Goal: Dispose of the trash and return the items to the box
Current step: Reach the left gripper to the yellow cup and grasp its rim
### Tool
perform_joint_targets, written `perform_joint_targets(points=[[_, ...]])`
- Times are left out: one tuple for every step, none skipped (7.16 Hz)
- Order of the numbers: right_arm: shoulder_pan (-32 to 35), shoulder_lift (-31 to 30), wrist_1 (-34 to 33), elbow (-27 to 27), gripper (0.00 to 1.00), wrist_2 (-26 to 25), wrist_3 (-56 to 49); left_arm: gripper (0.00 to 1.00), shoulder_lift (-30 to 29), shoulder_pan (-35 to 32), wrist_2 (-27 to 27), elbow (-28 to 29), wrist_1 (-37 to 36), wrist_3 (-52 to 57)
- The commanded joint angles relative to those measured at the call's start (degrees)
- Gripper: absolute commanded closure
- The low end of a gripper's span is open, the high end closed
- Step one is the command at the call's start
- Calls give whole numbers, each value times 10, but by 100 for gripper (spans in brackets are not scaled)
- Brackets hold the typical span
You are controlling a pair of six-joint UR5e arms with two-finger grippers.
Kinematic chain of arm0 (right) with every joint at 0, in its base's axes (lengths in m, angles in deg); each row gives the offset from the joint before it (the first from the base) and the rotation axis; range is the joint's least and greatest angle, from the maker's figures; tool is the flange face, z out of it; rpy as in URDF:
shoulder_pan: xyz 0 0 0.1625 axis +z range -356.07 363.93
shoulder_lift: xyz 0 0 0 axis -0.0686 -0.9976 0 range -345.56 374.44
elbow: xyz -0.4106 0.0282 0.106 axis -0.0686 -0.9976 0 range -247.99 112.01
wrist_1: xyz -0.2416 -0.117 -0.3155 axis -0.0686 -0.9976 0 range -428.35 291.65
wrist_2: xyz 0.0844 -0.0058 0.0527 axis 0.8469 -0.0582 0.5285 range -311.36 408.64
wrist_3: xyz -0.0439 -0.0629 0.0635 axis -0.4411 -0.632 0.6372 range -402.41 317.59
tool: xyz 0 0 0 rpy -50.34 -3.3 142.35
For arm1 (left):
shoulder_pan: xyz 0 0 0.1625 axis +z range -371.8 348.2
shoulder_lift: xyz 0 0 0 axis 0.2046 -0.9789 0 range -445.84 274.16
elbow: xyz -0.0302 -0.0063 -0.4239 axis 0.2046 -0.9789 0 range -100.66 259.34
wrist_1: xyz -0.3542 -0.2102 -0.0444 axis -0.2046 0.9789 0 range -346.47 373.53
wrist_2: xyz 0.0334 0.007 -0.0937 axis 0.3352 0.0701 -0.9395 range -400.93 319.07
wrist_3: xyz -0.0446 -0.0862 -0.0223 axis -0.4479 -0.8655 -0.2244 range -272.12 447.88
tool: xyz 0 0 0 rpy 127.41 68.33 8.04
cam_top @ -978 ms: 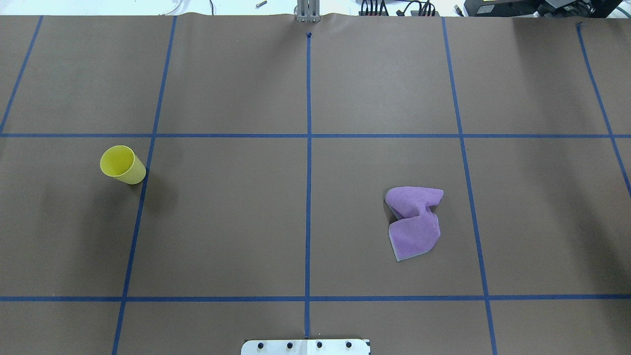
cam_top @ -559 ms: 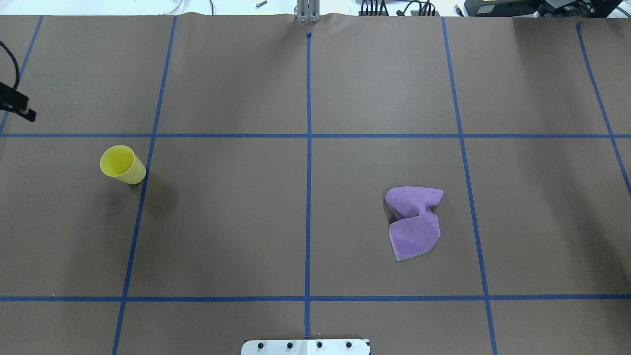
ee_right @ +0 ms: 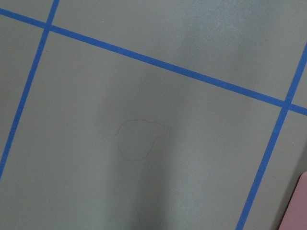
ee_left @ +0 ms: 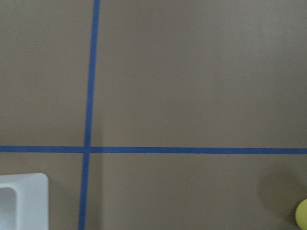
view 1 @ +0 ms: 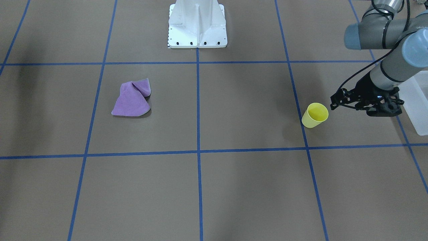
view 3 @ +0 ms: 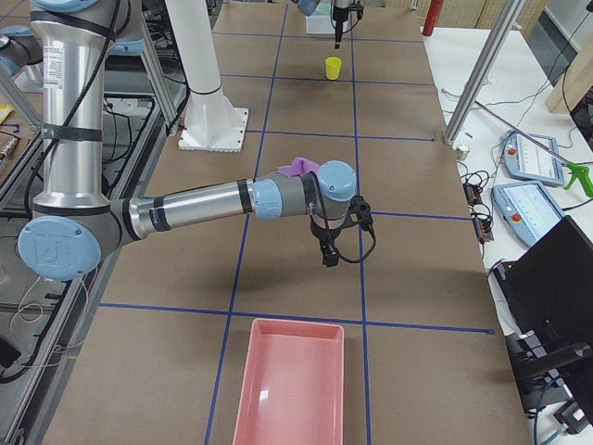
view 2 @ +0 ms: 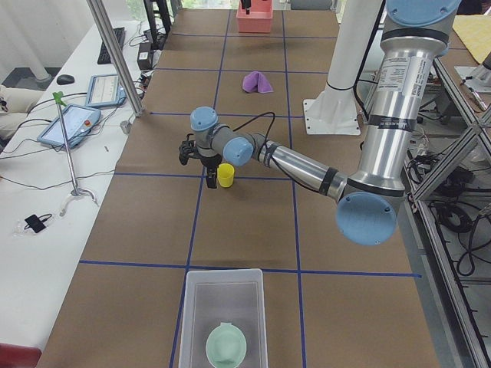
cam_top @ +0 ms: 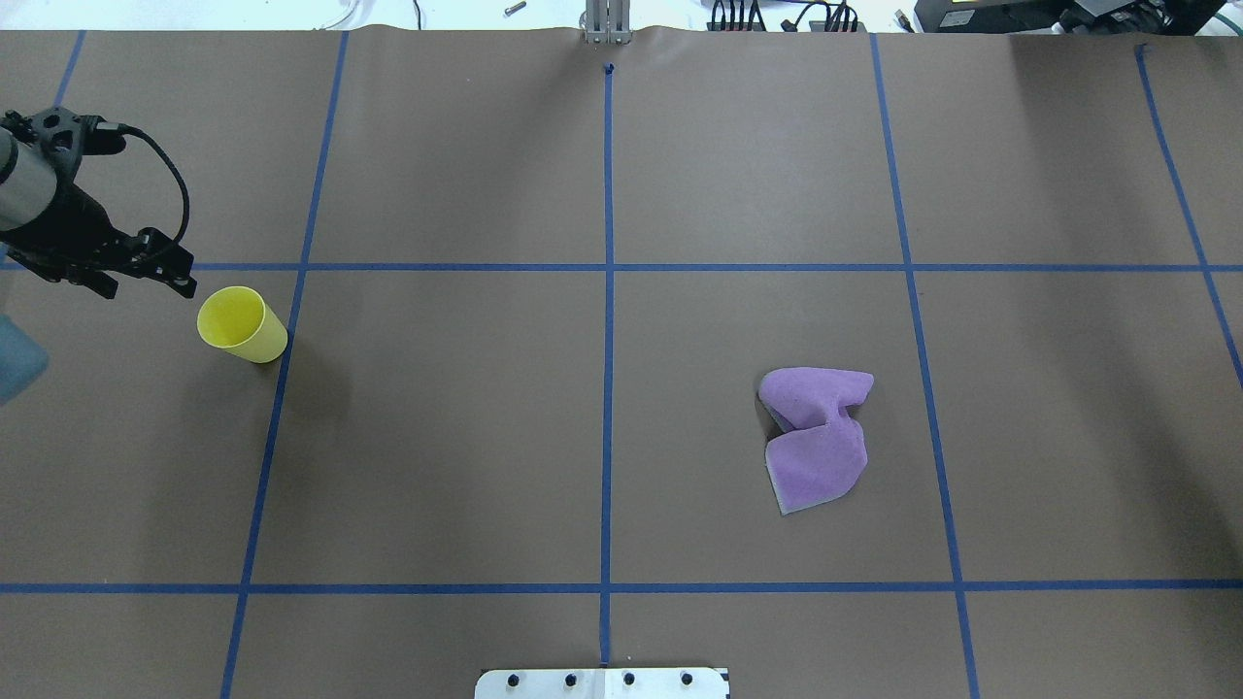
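The small yellow tapered plastic cup (cam_top: 241, 325) stands upright, mouth up, toward the desk's left end, about midway between the robot's edge and the operators' edge. The left gripper (cam_top: 144, 283) hangs just beside it on the side nearer that end, not touching. Its jaws look spread apart with nothing between them, though the angle is poor.

The frosted translucent rectangular plastic box (view 2: 190, 322) sits at the left edge, and the pale mint-green round plastic bowl (view 2: 227, 345) already lies inside it.

The cup is probably light, thin-walled and smooth, so a sideways nudge could tip it. Its taper suggests a pinch high up: one finger inside the rim, one outside.

The right gripper (view 3: 326, 258) hovers near the desk's right end. It is open.
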Motion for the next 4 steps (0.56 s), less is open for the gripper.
perform_joint_targets(points=[[0,0,0,-1,0,1,0,12,-10,10,3,28,10,-3],[-1,0,0,-2,0,1,0,15,-17,10,3,29,11,-8],[-1,0,0,-3,0,0,0,16,-23,12,3,37,14,-15],[-1,0,0,-4,0,0,0,20,-25,18,3,42,15,-19]])
